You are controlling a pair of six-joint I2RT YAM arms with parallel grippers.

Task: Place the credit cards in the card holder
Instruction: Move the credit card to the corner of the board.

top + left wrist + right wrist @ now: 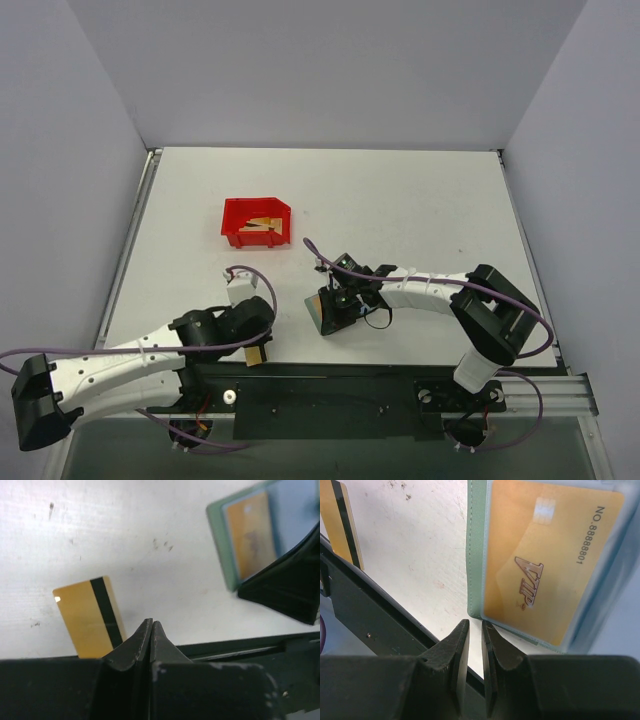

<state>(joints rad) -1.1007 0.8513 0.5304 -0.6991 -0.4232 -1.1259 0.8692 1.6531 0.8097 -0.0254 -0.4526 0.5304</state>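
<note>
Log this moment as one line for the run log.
left gripper: shut, empty | right gripper: nearly shut, empty | loose card: on table | wallet: open, one card inside | bin: cards left

Card holder open flat, gold VIP card in pocket; striped gold card lies apart on table.

Bright, even overhead light; wrist views blur close up, faint shadows.
</note>
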